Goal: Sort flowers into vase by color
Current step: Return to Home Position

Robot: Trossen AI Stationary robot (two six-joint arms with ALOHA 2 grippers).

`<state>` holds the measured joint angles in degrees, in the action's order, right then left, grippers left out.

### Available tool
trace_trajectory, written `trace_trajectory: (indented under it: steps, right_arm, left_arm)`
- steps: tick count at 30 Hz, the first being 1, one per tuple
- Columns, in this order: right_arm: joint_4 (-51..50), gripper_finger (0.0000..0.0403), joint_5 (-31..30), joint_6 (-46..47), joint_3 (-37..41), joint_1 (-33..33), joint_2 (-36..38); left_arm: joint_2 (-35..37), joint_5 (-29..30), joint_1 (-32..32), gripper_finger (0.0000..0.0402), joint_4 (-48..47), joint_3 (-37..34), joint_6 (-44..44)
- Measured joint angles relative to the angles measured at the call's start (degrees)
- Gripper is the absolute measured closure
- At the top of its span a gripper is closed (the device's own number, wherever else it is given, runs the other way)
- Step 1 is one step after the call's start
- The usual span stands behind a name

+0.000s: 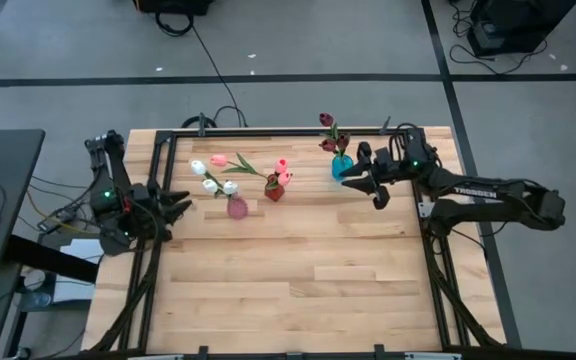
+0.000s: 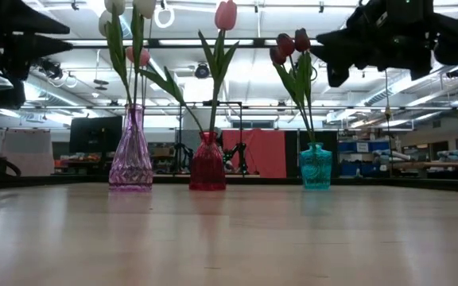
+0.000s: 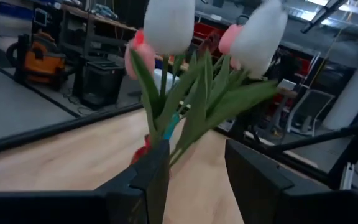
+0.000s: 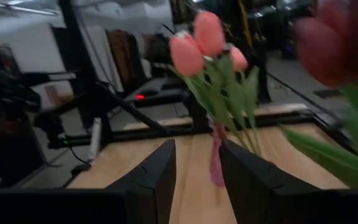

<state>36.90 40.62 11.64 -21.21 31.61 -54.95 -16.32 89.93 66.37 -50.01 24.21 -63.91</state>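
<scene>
Three vases stand in a row at the far side of the table. A purple vase (image 1: 237, 208) holds white tulips (image 1: 211, 184). A red vase (image 1: 274, 191) holds pink tulips (image 1: 282, 168), and a teal vase (image 1: 341, 167) holds maroon tulips (image 1: 326, 121). My left gripper (image 1: 182, 206) stands open left of the purple vase, level with the white heads (image 3: 169, 25). My right gripper (image 1: 360, 190) stands open just right of the teal vase, pointing at the pink tulips (image 4: 197, 43). Neither holds anything.
The near half of the wooden table (image 1: 288, 290) is bare boards. A black frame (image 1: 268, 131) runs along the table's far edge and sides. Beyond the table, the low view shows a workshop room with benches.
</scene>
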Motion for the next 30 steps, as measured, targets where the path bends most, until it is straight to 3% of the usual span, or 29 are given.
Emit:
trace_trajectory:
  steps: [5, 8, 12, 17, 20, 23, 26, 30]
  right_arm:
    - [12.6, 0.0266, 1.6, 2.0, 0.0, -2.4, -5.0]
    - [20.6, 0.0266, 5.6, 5.9, 0.0, -3.9, -7.1]
    - [29.8, 0.0266, 7.2, 12.2, 0.0, -6.6, -8.9]
    - [32.7, 0.0267, 4.7, 16.7, -0.9, -9.7, -7.7]
    - [27.6, 0.027, 0.7, 17.0, -3.0, -11.6, -5.7]
    - [14.5, 0.0276, -5.6, 12.0, -5.5, -13.5, -3.1]
    - [-4.6, 0.0281, -18.3, 5.5, -9.7, -15.5, -0.6]
    - [-27.1, 0.0285, -38.7, 0.9, -16.4, -19.4, 0.1]
  left_arm:
    - [0.0, -1.1, 0.1, 0.0241, 9.0, -5.4, -0.1]
    - [-0.1, -4.0, 0.1, 0.0241, 16.8, -7.5, 5.6]
    - [-0.1, -9.2, -0.4, 0.0241, 33.7, -7.8, 24.1]
    - [-0.1, -26.2, -2.0, 0.0241, 57.2, -7.8, 53.4]
    - [-0.1, -36.3, -2.7, 0.0241, 64.2, -7.7, 65.2]
    - [-0.1, -43.7, -3.4, 0.0241, 66.2, -7.7, 71.9]
    - [-0.2, -47.3, -4.7, 0.0241, 66.8, -7.7, 74.7]
    - [-0.2, -46.9, -6.7, 0.0241, 66.9, -7.7, 75.1]
